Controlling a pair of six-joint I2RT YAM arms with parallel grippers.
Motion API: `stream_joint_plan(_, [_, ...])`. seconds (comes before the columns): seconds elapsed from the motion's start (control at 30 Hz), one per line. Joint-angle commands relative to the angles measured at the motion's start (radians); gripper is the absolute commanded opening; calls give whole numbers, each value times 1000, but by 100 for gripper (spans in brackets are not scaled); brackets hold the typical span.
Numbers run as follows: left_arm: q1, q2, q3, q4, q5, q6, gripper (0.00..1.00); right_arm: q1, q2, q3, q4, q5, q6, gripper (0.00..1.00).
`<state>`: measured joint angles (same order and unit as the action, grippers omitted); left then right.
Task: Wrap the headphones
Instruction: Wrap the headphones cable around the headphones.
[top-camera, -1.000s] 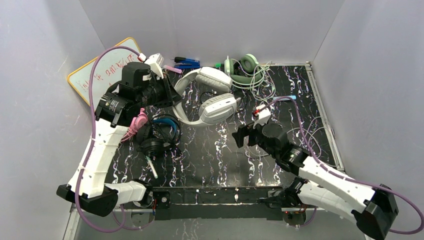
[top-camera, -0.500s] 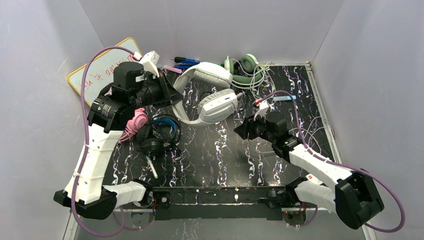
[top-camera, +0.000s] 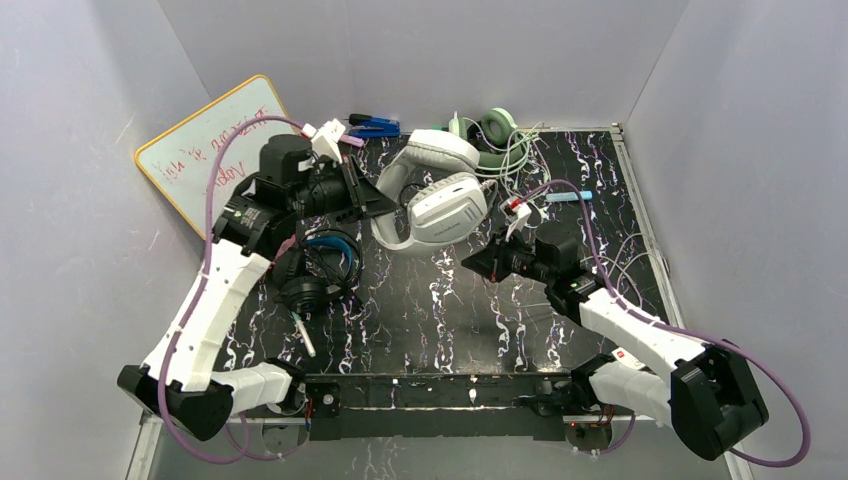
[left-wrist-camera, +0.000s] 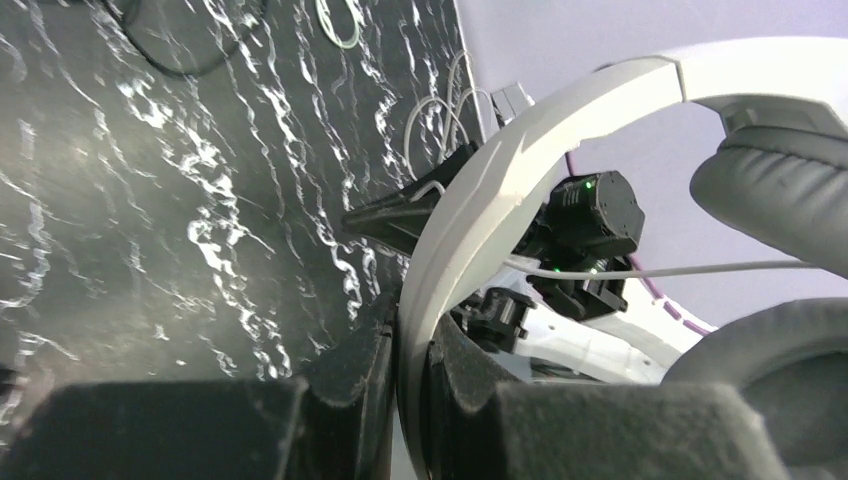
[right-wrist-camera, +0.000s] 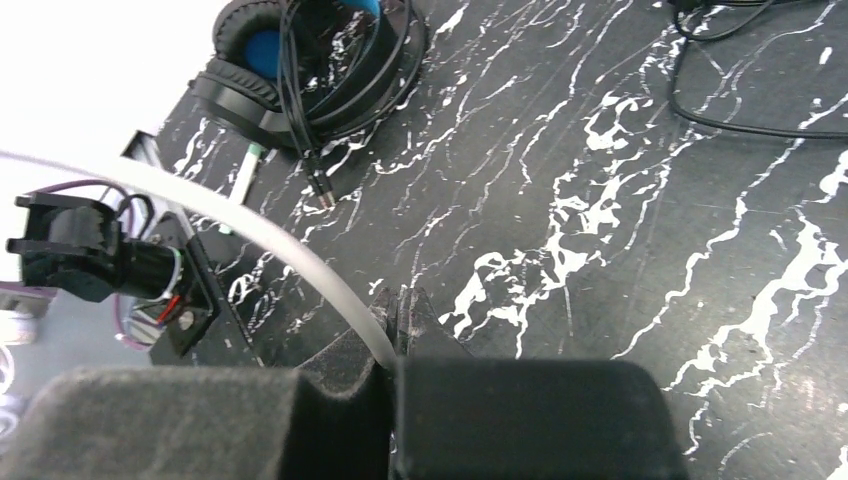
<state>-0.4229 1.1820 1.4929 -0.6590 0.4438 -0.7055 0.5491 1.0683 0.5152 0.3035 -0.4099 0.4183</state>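
The white-grey headphones (top-camera: 440, 195) hang tilted above the back of the black marbled table (top-camera: 440, 310). My left gripper (top-camera: 385, 205) is shut on their headband (left-wrist-camera: 480, 200), which passes between the two pads (left-wrist-camera: 375, 350); a grey padded cup (left-wrist-camera: 780, 200) fills the right of that view. From the cup a thin white cord (left-wrist-camera: 650, 270) leads toward my right gripper (top-camera: 470, 262). That gripper (right-wrist-camera: 400, 310) is shut on the cord (right-wrist-camera: 280, 250), low over the table's middle. Black-and-blue headphones (top-camera: 320, 265) lie at the left with their cord coiled on them (right-wrist-camera: 300, 60).
Green headphones (top-camera: 490, 135) with a tangle of pale cord sit at the back wall. A whiteboard (top-camera: 210, 150) leans in the back left corner, with blue pens (top-camera: 375, 125) beside it. Loose dark and white cords (top-camera: 620, 260) lie at the right. Grey walls enclose the table.
The right gripper went from open to shut on the white cord. The left arm carried the white-grey headphones a little to the right.
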Motion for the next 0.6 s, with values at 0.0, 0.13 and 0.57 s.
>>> stream_joint_plan(0.0, [-1,-42,-88,249,188,-170,0,-3,-1,62,48,-85,66,1])
stream_joint_plan(0.13, [-31,-41,-138,330,195,-229,0,-2,57,81,86,-135,117,1])
stream_joint_plan(0.57, [-189,-82,-432,839,-161,-574,0,233,145,161,39,-22,149,1])
